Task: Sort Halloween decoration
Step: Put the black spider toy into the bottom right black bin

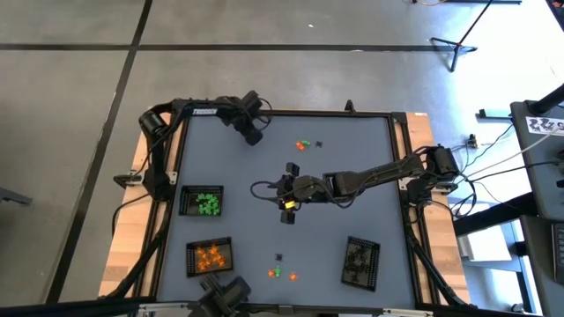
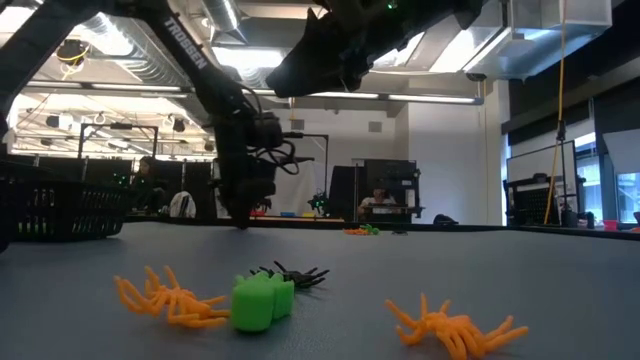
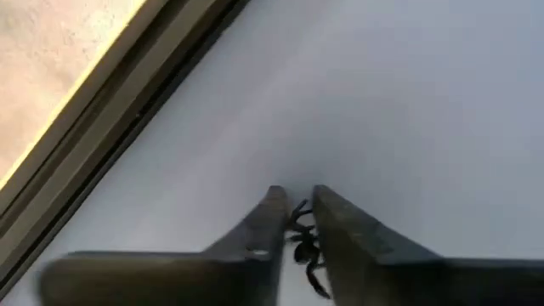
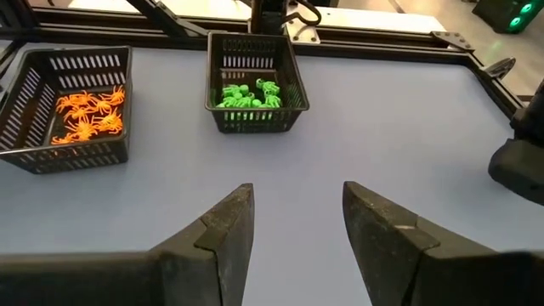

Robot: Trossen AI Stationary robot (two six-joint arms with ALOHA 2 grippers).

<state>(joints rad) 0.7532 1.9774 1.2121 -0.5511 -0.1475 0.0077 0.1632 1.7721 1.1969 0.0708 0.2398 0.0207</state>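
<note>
A black spider (image 3: 303,246) sits between the left gripper (image 3: 295,206) fingers near the table's far edge, the fingers nearly closed on its body. It looks light and springy-legged, best pinched at the body. More spiders (image 2: 172,297) lie near the front edge; sorted ones fill the baskets (image 4: 255,109). The right gripper (image 4: 293,223) hovers mid-table, open and empty.

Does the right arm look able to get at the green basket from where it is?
Probably yes. The right gripper hangs open over mid-table, empty, and only bare table lies between it and the green basket. The left gripper is busy on a black spider near the far edge.
</note>
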